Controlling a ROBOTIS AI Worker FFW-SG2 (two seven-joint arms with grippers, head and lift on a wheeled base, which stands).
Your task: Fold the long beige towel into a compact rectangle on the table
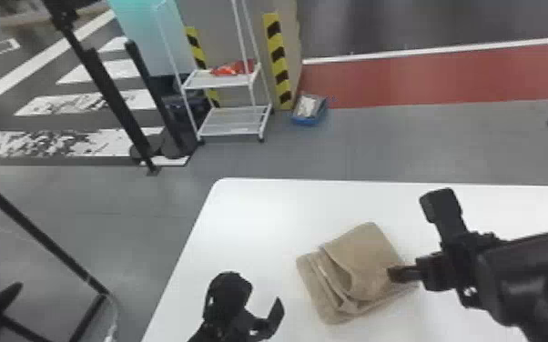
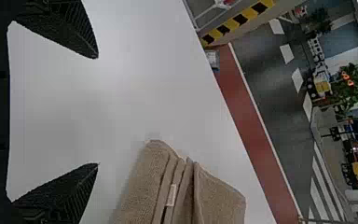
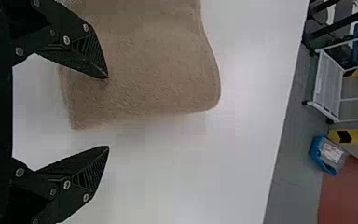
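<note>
The work looks to be in its late folding stage: the beige cloth towel [image 1: 371, 252] lies in a compact, several-layered bundle on the white, round-cornered desk [image 1: 259, 213], towards the robot's right, set askew to the desk's far edge. Its upper flap bulges, and a gap runs between the layers on the side facing the left arm, so the rectangle is not yet flat or true. The black two-fingered right gripper [image 3: 107, 112] is at the towel's right-hand side, its jaws parted, one finger over the cloth and the other over bare desk; it grips nothing. The matching left gripper [image 2: 97, 110] is over the desk just beside the towel, apart from it, its jaws spread wide and empty. The next move probably calls for pressing the raised flap down and squaring the layered edges, or for one more small fold if a tighter block is wanted. The right arm reaches in across that side of the bundle, so a careless sweep could catch the top layer and drag it loose. Beyond the desk, on the floor, stand a white wire-framed rack [image 1: 227, 82] and a low blue tray [image 1: 307, 120], neither of which hinders the folding.
</note>
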